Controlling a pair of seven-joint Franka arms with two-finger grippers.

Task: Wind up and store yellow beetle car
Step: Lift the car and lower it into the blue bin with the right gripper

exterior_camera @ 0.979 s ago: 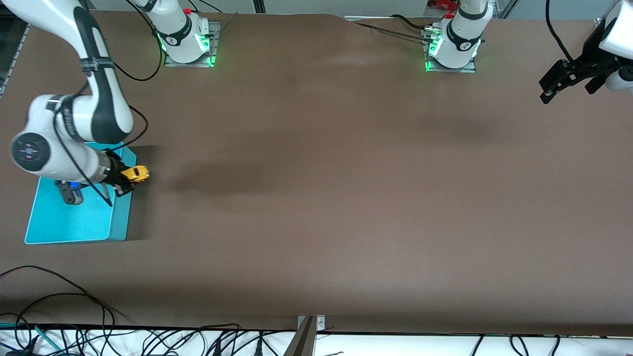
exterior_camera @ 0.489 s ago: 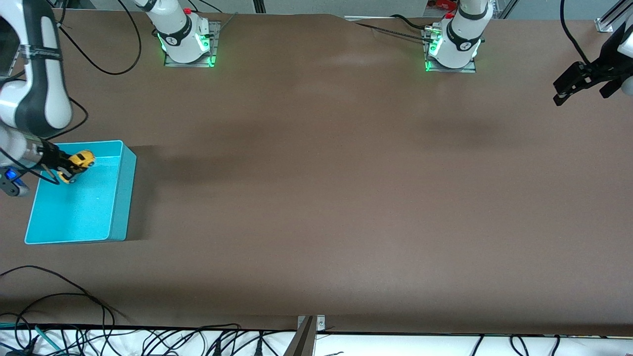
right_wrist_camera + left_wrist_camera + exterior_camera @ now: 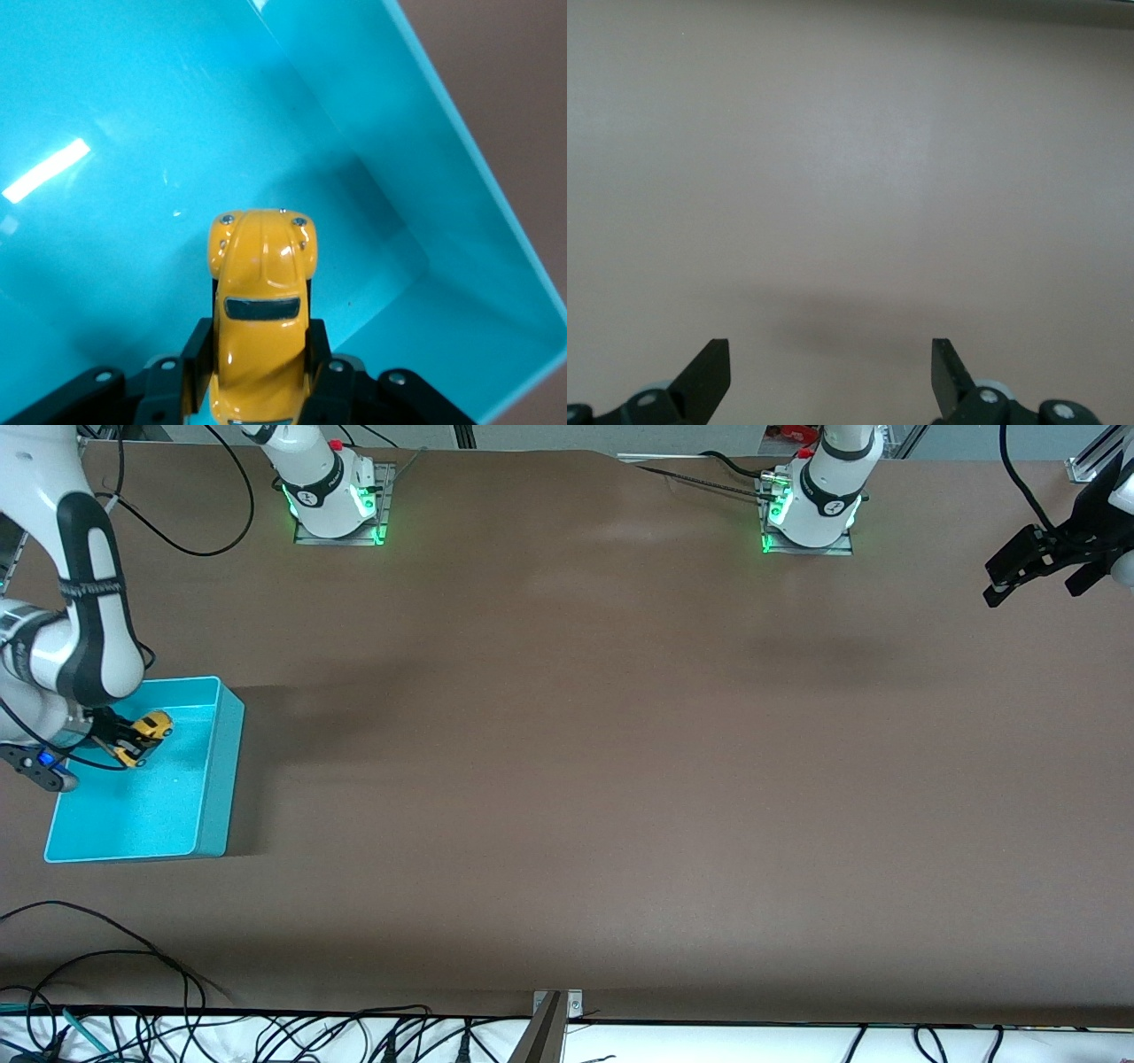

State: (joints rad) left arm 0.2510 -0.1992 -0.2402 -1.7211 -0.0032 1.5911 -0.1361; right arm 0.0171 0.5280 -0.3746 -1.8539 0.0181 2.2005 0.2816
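The right end effector [image 3: 124, 741] is clamped on the yellow car [image 3: 152, 728], hanging nose-out over the blue bin [image 3: 205, 797]. Released from this height, the wound car could bounce or roll against the wall. The left end effector [image 3: 1032, 571] waits apart over bare tabletop [image 3: 567, 779].

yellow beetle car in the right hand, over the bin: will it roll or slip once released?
The yellow beetle car looks hard and glossy, so it could slip in the right hand, which is shut on its sides. It is a wheeled toy, so it would probably roll on the turquoise bin's smooth floor. It looks small and probably light.
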